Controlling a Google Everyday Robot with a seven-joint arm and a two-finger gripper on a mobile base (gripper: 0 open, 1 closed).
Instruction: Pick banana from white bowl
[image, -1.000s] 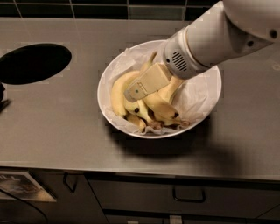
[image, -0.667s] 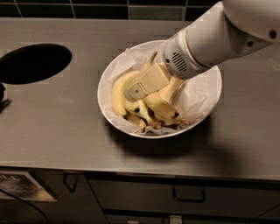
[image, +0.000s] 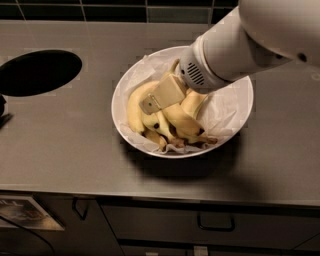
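Nearest, a grey cabinet front (image: 150, 225) runs along the bottom edge, with 2 dark handles, one (image: 216, 222) to the right of centre and one to the left. Above it lies the steel countertop (image: 60, 150). The white bowl (image: 235, 100) stands on it about midway across, lined with crinkled white paper (image: 220, 112).

Several bananas lie heaped in the bowl's left and middle part. The banana (image: 134, 107), the long and strongly curved one, lies along the left inner wall and touches the shorter bananas (image: 182, 125) bunched beside it on the right. A thin stem pokes up behind the heap toward the far rim; which fruit it belongs to cannot be told.

The gripper (image: 148, 105) is above the bowl. Its tan, metal-tipped end hovers above the heap, just beside the upper curve of the banana. Whether it is open, closed or gripping any fruit cannot be told, since the heap and its own body hide the underside. The white arm (image: 240, 45) reaches in from the upper right, over the bowl's far rim.

Farther back on the left is a dark round hole (image: 37, 72) in the countertop, well apart from the bowl. A small dark object (image: 2, 112) shows at the left edge. Dark green wall tiles (image: 115, 10) close off the far side.
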